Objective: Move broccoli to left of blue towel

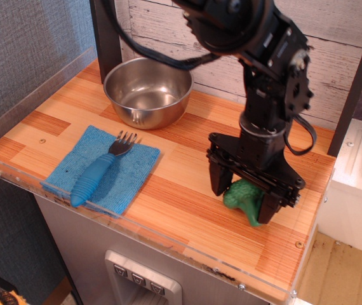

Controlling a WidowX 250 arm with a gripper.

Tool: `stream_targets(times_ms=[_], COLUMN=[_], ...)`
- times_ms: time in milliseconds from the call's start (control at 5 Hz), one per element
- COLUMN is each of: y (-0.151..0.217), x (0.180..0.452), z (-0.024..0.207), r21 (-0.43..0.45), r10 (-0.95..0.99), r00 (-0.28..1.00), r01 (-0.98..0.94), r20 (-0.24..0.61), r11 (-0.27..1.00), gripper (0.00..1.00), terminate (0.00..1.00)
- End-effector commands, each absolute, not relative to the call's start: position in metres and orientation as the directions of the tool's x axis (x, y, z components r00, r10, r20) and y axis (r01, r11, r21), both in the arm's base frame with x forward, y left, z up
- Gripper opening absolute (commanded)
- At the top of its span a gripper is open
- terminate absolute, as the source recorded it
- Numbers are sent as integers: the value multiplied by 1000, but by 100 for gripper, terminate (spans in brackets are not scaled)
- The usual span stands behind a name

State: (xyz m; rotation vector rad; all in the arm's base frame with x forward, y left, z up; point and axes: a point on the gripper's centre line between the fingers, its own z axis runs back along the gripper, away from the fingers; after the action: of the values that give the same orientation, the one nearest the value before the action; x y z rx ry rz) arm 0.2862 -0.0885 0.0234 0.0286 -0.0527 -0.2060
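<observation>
While fingers (220, 180) straddle broccoli (243, 198), fork (98, 169) occupies blue towel (130, 175).

The black robot arm (257, 57) reached in from the top of the view and dropped steeply toward the right half of the wooden counter; its wrist pointed almost straight down; a black cable looped out from the wrist on the right side; the black two-fingered gripper (243, 197) hung low with its jaws spread apart; one finger (219, 180) stood on the left, the other on the right, both tips close to the surface.
</observation>
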Motion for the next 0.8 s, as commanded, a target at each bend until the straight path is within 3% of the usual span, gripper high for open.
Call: stream_targets(times_ms=[0,200,400,600], y=[-92,-79,-35,16], x=[299,301,303,300], z=[29,71,120,144], r21=[7,-38,-79,-107], r10=[-193,-198,-150,-123], r00=[975,965,962,968], r01=[193,207,172,149], r20=[114,172,227,219], r11=[981,978,982,983], gripper=[0,0,0,0], terminate=[0,0,0,0])
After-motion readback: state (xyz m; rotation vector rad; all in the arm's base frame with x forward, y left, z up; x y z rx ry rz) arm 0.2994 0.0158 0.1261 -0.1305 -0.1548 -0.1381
